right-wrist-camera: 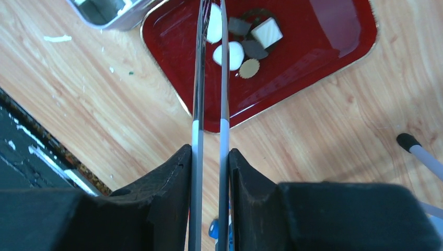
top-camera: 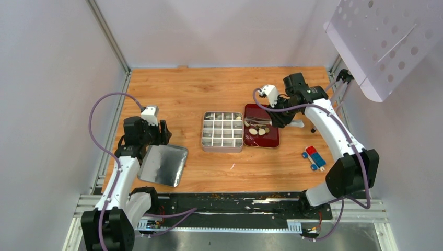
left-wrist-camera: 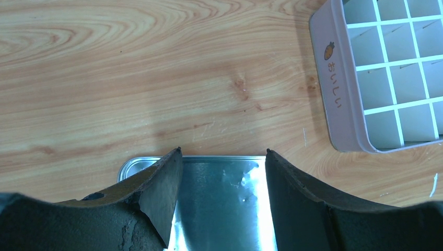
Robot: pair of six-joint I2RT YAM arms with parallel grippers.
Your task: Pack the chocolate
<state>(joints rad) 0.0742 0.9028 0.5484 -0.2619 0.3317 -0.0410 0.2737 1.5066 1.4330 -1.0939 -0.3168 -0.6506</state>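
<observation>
Several chocolate pieces [right-wrist-camera: 230, 55], cream-white and dark, lie on a red tray [right-wrist-camera: 324, 47], which stands right of the compartment tin [top-camera: 222, 130]. My right gripper [right-wrist-camera: 208, 149] is shut on long metal tongs [right-wrist-camera: 196, 94]. The tongs' arms reach over the tray, and one white piece [right-wrist-camera: 214, 23] lies between their tips. From above, the right gripper [top-camera: 282, 116] hovers at the tray's far right and the tongs [top-camera: 258, 122] point left. My left gripper [left-wrist-camera: 223, 151] stands open with nothing between its fingers, just above the tin's shiny lid [left-wrist-camera: 219, 198]. A pale piece [top-camera: 239, 118] sits in the tin's far right compartment.
A red-and-blue block [top-camera: 313, 157] lies right of the tray [top-camera: 271, 141]. A stand's leg with a black tip [right-wrist-camera: 415, 146] rests on the table right of my right gripper. The tin's wall [left-wrist-camera: 339, 94] is right of the left gripper [top-camera: 159, 130]. A perforated panel [top-camera: 386, 36] hangs at the far right.
</observation>
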